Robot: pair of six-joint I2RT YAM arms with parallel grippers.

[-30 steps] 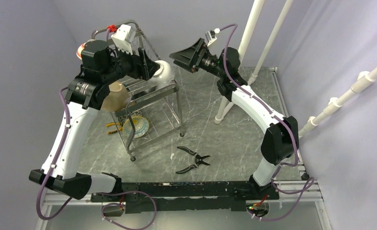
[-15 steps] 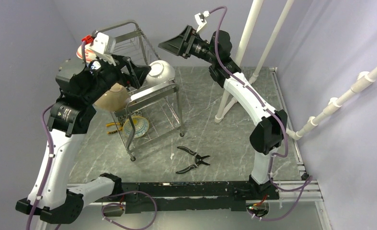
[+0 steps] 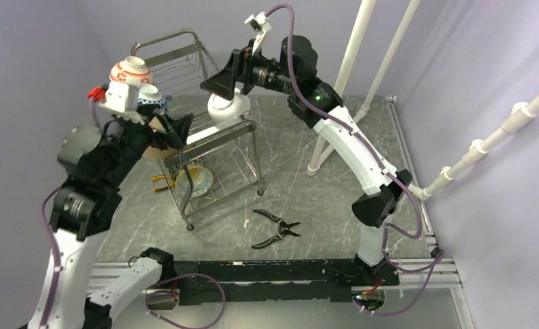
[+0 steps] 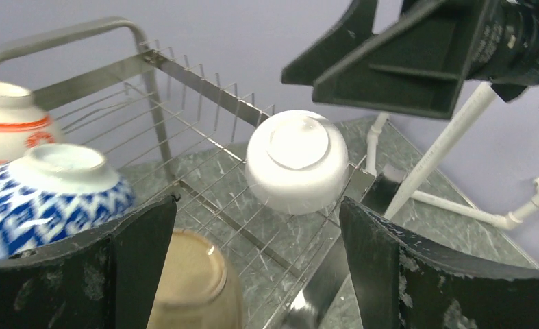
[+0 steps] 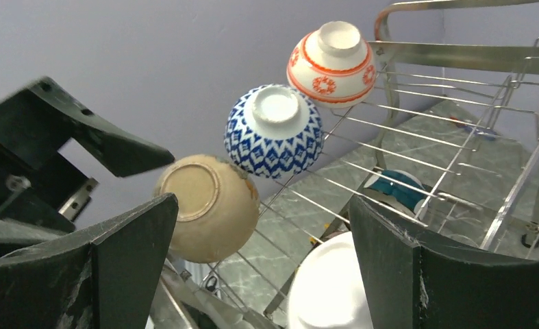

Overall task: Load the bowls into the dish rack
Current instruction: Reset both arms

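Left gripper (image 4: 259,236) and right gripper (image 5: 270,240) gape empty at dish rack (image 3: 218,134). Teal bowl (image 5: 394,191) beyond right jaws escapes left wrist view.

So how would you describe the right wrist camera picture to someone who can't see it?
Three bowls sit upside down in a row on the top wires of a steel dish rack: a red-patterned bowl, a blue-and-white bowl and a tan bowl. A white bowl shows at the bottom edge.

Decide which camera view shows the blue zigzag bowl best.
The right wrist view: the blue zigzag bowl sits whole and unobstructed on the dish rack. The left wrist view cuts the bowl off at the frame edge; the top external view shows only a small part.
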